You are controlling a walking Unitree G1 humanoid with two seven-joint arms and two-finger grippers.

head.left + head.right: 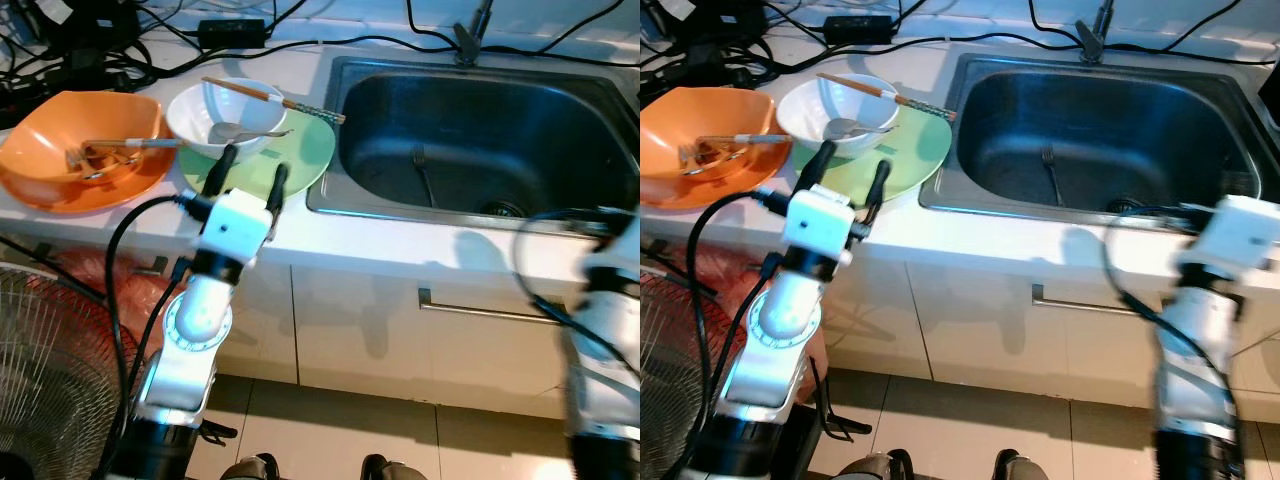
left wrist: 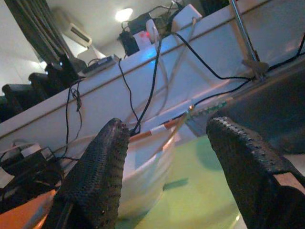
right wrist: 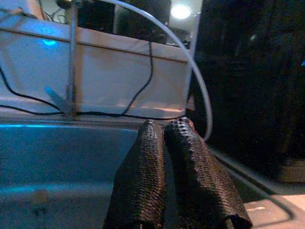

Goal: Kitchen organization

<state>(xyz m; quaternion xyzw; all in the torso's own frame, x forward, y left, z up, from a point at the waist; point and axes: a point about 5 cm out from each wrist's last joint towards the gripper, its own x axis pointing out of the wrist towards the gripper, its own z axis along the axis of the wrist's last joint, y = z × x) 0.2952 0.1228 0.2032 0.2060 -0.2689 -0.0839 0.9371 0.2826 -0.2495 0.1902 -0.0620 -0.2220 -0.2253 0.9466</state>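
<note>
Stands before a white kitchen counter (image 1: pixel 330 240) with a steel sink (image 1: pixel 480 140) set into it on the right; holds the left gripper (image 1: pixel 252 172) raised at the counter's front edge, fingers spread apart with nothing between them, tips over the near rim of a pale green plate (image 1: pixel 300 160); shows, in the left wrist view, the two black fingertips (image 2: pixel 102 167) parted on either side of a white bowl (image 2: pixel 147 171) just ahead.

Bears on the green plate that white bowl (image 1: pixel 225 115), upright, with a spoon (image 1: pixel 235 131) lying inside and a pair of chopsticks (image 1: pixel 270 97) laid across its rim, their patterned ends reaching out toward the sink; carries, just left of the plate and touching or nearly touching it, an orange bowl (image 1: pixel 45 160) with cutlery (image 1: pixel 110 150) resting in it; lies strewn at the back with black cables (image 1: pixel 110 40) and a power adapter (image 1: pixel 232 30).

Holds a single fork (image 1: pixel 422 170) on the sink's floor near the drain (image 1: pixel 503 210).

Keeps the right gripper (image 3: pixel 174 179) at the sink's near right corner, fingers pressed together and gripping nothing, pointing across the basin toward the back wall; blurs the right arm (image 1: pixel 605 330) in the left eye view.

Shows a wire fan guard (image 1: pixel 40 370) at lower left beside the cabinet doors (image 1: pixel 400 330).
</note>
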